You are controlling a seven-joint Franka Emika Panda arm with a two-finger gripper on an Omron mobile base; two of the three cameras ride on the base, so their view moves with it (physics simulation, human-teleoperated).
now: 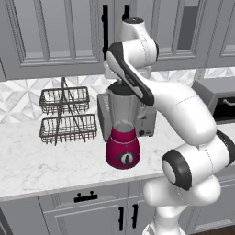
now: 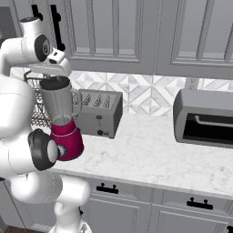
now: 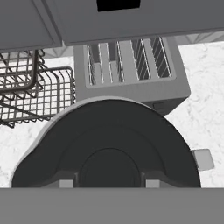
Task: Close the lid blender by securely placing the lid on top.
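Looking down along the hand, we are seeing the pincer [image 3: 109, 183] clenched on the black lid [image 3: 109, 144] over the blender [image 1: 123, 133] jar's mouth, with the toaster [image 3: 131, 70] behind on the desk [image 1: 46, 160].

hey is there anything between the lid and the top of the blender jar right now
Nothing visible. In the hand view the black lid sits in the gripper directly over the blender jar, hiding its mouth. The toaster and wire basket stand behind, off the path.
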